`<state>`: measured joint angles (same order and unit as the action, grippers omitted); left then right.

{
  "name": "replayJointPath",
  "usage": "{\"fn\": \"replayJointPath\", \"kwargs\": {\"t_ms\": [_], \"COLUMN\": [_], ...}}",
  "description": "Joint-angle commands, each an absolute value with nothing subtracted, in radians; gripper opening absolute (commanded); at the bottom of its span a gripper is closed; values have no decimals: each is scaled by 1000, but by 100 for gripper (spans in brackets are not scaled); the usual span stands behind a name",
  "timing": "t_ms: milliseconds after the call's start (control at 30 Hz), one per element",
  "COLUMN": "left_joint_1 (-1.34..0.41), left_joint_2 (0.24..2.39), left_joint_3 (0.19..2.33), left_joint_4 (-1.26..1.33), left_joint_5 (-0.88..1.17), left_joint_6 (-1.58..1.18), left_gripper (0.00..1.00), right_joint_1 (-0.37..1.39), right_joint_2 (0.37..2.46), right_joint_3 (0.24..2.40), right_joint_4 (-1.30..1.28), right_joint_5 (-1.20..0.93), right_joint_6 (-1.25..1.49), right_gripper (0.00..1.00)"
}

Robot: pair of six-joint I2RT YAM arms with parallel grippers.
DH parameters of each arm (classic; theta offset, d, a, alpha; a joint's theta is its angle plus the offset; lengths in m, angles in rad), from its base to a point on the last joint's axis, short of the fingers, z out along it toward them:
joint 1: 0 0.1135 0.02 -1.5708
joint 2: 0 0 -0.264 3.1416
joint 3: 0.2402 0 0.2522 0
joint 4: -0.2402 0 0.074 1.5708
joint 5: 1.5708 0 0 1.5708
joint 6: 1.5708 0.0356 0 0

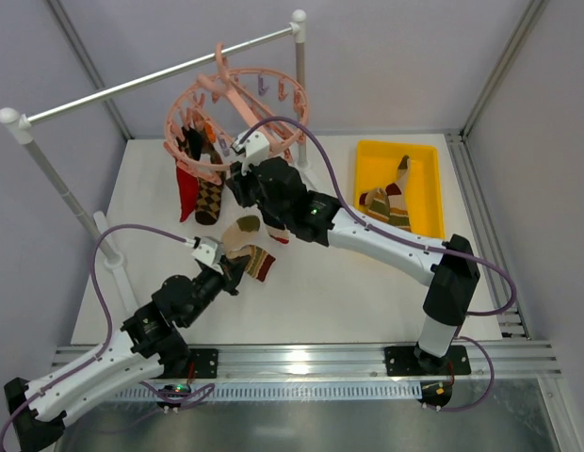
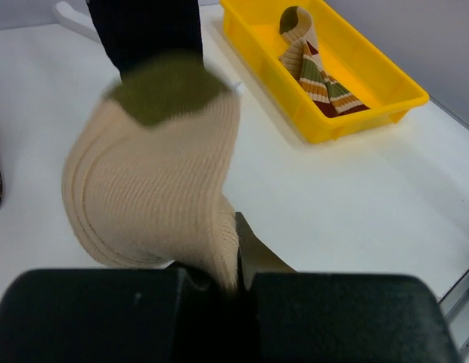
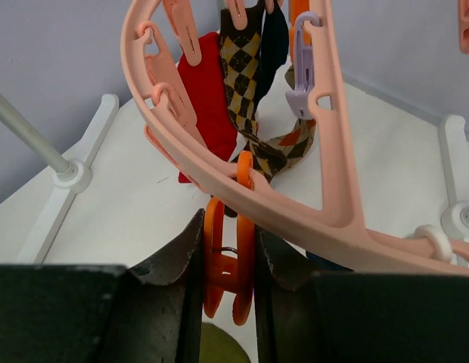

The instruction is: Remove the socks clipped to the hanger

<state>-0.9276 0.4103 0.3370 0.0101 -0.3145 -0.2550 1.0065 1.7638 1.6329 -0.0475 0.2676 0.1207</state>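
1. Right pincer (image 3: 228, 236) pinches small orange plastic clip (image 3: 234, 265), round salmon-pink plastic hanger (image 3: 310, 219) just above; squeeze it fully open.
2. Left pincer (image 2: 236, 261) grips tan ribbed fabric sock (image 2: 151, 174) between its fingers, possibly freed; pull down.

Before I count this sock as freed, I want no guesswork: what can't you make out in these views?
1. Orange clip: right wrist view, the right gripper encloses its lower end, so its hold on the tan sock is unclear.
2. Upper end of the tan sock: left wrist view, blurred.
3. Hanging socks: top view, they overlap under the hanger, count uncertain.
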Motion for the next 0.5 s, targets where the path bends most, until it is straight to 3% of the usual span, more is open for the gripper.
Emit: {"fn": "replayJointPath", "kwargs": {"t_ms": [0,267,333,367,433,467], "left_joint_1": [-931,-931,-931,-931,-931,-931], "left_joint_2": [425,431,431,433,440,443], "left_joint_3": [337,337,336,336,337,339], "left_joint_4": [55,55,55,52,45,43], "left_joint_5": [-299,-305,-313,-327,-351,-380], "left_joint_6": [-252,-253,-255,-256,-261,-264], "left_gripper": [0,0,0,0,0,0], "right_joint_1": [1009,1009,1011,1011,1011,1011], "right_joint_2": [1752,1741,1727,1720,1700,1692], "right_joint_3": [1646,1634,1617,1611,1586,1576], "right_joint_4": [55,64,64,63,63,63], "right_joint_5": [296,288,288,287,264,262], "right_joint_6": [112,114,117,118,114,114], "right_gripper": [4,6,21,40,58,62]}}
